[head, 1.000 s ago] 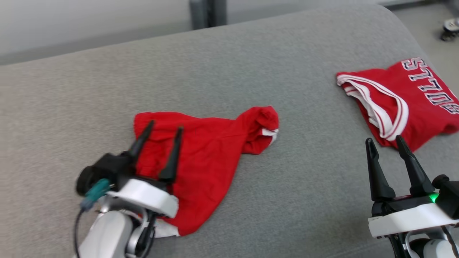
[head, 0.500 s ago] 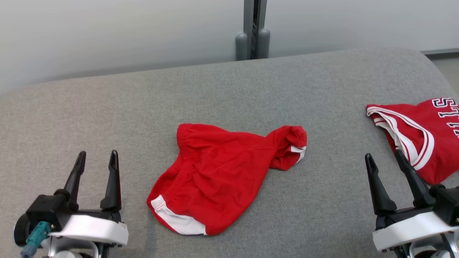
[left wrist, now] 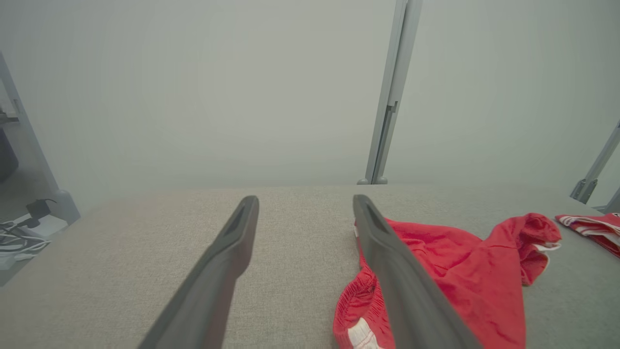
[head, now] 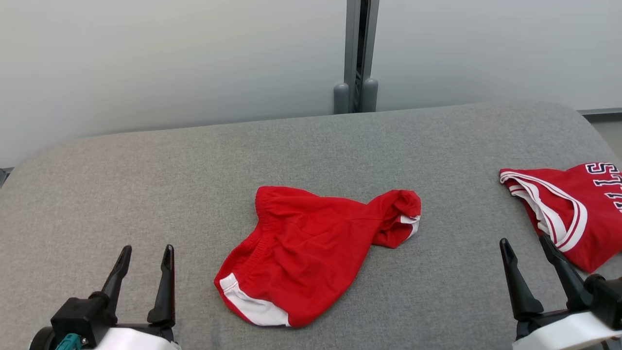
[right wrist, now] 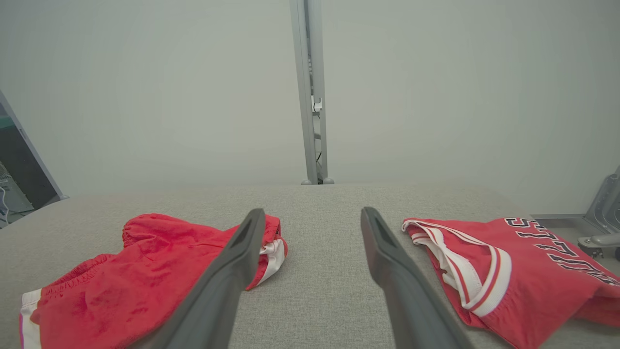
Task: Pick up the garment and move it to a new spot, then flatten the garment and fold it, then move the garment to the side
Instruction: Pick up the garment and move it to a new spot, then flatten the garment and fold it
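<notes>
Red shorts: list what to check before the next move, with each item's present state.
1. The left gripper is open and empty: ok.
2. The right gripper is open and empty: ok.
3. The red shorts lie free on the grey cushion, with neither gripper touching them: ok.
4. The shorts are spread flat: not ok; the leg end toward the right gripper is bunched up.
5. The jersey lies apart from the shorts: ok.
6. No folds are hidden under the shorts: cannot tell.
</notes>
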### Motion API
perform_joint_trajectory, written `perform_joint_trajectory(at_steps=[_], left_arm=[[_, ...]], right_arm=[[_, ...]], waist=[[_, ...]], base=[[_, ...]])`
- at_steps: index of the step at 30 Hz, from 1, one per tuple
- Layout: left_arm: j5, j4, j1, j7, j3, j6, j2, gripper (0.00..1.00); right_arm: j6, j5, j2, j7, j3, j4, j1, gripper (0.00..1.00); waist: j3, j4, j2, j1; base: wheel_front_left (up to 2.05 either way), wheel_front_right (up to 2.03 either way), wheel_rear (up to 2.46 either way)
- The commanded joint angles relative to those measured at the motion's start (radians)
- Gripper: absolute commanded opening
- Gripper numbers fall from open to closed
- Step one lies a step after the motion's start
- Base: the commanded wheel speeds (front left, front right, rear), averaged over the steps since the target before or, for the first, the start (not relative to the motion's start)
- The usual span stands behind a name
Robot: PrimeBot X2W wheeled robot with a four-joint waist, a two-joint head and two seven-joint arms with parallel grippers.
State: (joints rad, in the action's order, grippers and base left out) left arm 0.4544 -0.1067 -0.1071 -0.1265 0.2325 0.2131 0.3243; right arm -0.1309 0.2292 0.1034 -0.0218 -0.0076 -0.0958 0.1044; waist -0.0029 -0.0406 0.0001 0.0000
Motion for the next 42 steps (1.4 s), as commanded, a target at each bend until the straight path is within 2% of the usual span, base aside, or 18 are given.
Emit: perform_joint_trajectory(at_steps=[1, 16, 42], left_arm=[[0.000, -0.003, -0.009, 0.002, -0.001, 0.007, 0.005, 1.00], [0.011, 0.002, -0.025, 0.015, 0.004, 0.012, 0.016, 1.00], [0.004, -0.005, 0.009, 0.027, 0.022, 0.015, 0.032, 1.00]], right_arm=[[0.000, -0.006, 0.001, 0.004, -0.005, -0.007, 0.010, 1.00], [0.000, -0.021, -0.018, 0.026, -0.030, -0.051, 0.044, 1.00], [0.000, -0.009, -0.033, 0.011, -0.033, -0.041, 0.042, 1.00]], waist=[[-0.002, 0.001, -0.0001, 0.0000], [-0.021, 0.001, -0.0001, 0.0000], [-0.023, 0.008, -0.0001, 0.0000]], base=[[0.00, 0.00, 0.00], [0.00, 0.00, 0.00], [0.00, 0.00, 0.00]])
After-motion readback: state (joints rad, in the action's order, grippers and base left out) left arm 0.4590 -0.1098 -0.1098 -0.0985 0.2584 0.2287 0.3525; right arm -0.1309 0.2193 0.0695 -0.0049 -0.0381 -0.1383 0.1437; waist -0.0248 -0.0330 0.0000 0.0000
